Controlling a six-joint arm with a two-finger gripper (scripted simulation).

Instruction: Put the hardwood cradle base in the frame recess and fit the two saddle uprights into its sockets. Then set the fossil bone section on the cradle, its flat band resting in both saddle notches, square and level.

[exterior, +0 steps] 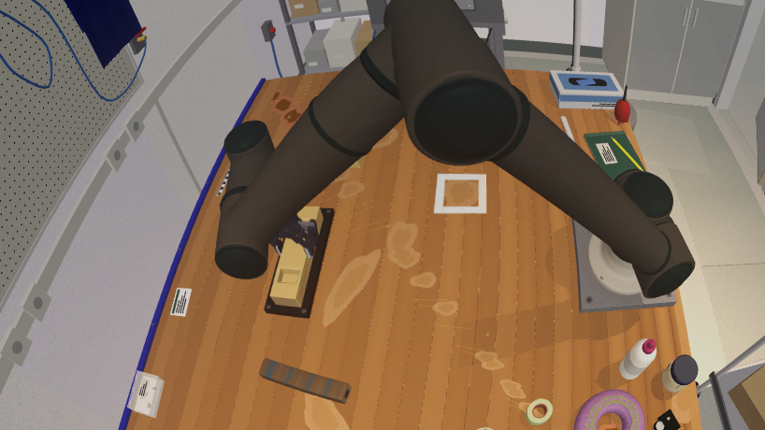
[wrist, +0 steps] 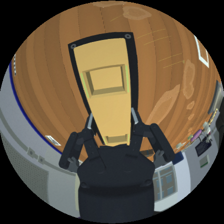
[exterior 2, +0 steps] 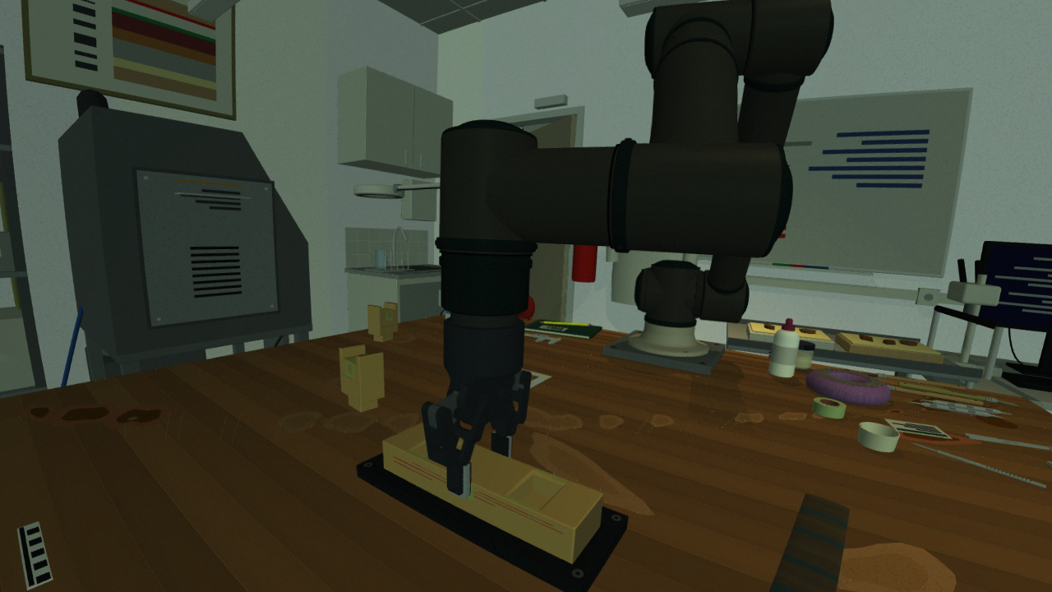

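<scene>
The hardwood cradle base (exterior: 293,270) (exterior 2: 491,489) (wrist: 108,95) is a long tan block with two square sockets, and it sits in the black frame (exterior: 319,255) (exterior 2: 412,486) near the table's left edge. My gripper (exterior: 298,238) (exterior 2: 478,460) (wrist: 111,120) stands straight down over the block's middle with its fingers clamped on the two long sides. Two tan saddle uprights (exterior 2: 362,377) (exterior 2: 383,321) stand apart from each other on the table behind the frame. The fossil bone section (exterior: 305,380) (exterior 2: 809,545), a dark banded bar, lies flat toward the near edge.
At the right edge of the table are the arm's base plate (exterior: 615,278) and a green book (exterior: 610,152). A white square outline (exterior: 460,193) marks the table's middle. Bottles (exterior: 637,358), tape rolls (exterior: 539,411) and a purple ring (exterior: 610,411) crowd the near right corner.
</scene>
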